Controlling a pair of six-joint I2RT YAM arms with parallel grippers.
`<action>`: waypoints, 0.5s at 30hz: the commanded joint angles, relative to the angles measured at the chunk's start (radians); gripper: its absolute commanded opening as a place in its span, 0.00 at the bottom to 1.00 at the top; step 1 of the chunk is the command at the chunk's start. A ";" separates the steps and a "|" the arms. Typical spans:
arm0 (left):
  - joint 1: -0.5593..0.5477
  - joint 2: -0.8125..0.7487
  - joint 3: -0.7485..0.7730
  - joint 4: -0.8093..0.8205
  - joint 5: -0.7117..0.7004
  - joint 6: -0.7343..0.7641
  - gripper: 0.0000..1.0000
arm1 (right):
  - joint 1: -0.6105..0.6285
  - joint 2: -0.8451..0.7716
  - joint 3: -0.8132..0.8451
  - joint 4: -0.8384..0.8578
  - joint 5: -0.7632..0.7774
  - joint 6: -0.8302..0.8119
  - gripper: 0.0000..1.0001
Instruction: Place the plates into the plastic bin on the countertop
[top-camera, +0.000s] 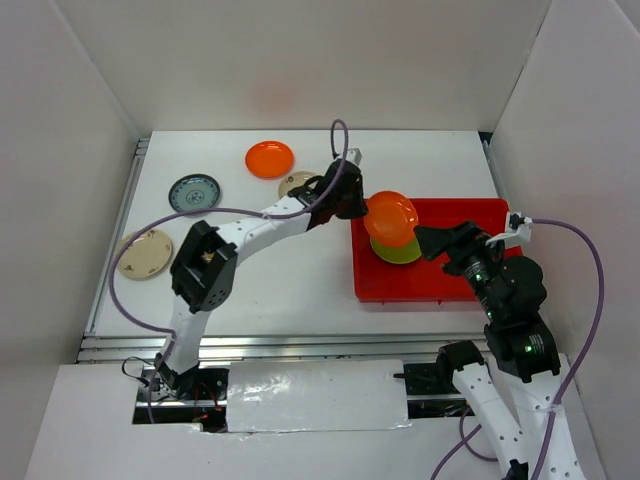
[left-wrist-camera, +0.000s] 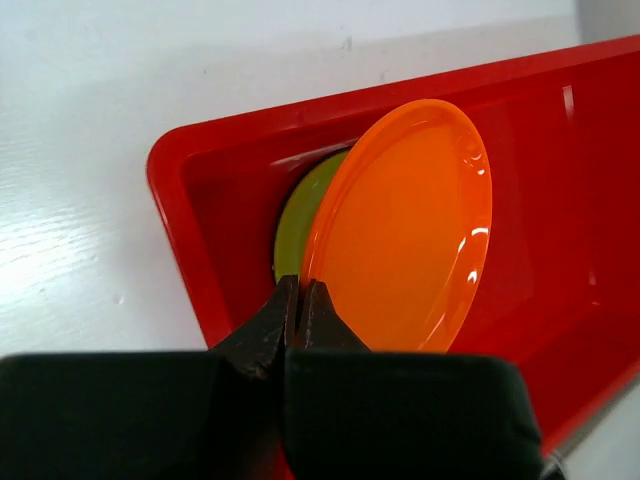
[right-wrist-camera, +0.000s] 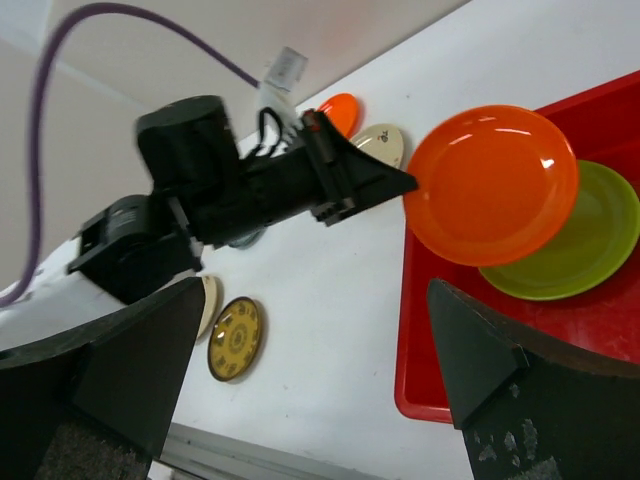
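My left gripper (top-camera: 366, 205) is shut on the rim of an orange plate (top-camera: 391, 218) and holds it tilted over the left end of the red plastic bin (top-camera: 450, 285). The jaws pinch the rim in the left wrist view (left-wrist-camera: 301, 300). A lime green plate (top-camera: 400, 252) lies in the bin under it. My right gripper (top-camera: 445, 245) is open and empty above the bin's middle, its fingers (right-wrist-camera: 480, 350) wide apart. A second orange plate (top-camera: 269, 158), a cream plate (top-camera: 295, 183), a grey-blue patterned plate (top-camera: 194, 193) and a brown-gold plate (top-camera: 146, 253) lie on the white countertop (top-camera: 290, 270). No black plate shows.
White walls close in the countertop at the back and both sides. Metal rails (top-camera: 120, 230) run along its left and near edges. The left arm (top-camera: 250, 230) stretches across the middle of the countertop. Purple cables loop over both arms.
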 joint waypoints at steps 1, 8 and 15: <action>0.004 0.085 0.108 -0.009 0.061 0.039 0.00 | -0.017 -0.008 0.033 -0.019 -0.015 -0.014 1.00; 0.004 0.172 0.231 -0.079 0.056 0.056 0.44 | -0.029 -0.013 0.020 0.001 -0.059 -0.020 1.00; -0.013 0.021 0.117 -0.008 0.089 0.073 0.93 | -0.040 -0.007 0.006 0.018 -0.087 -0.023 1.00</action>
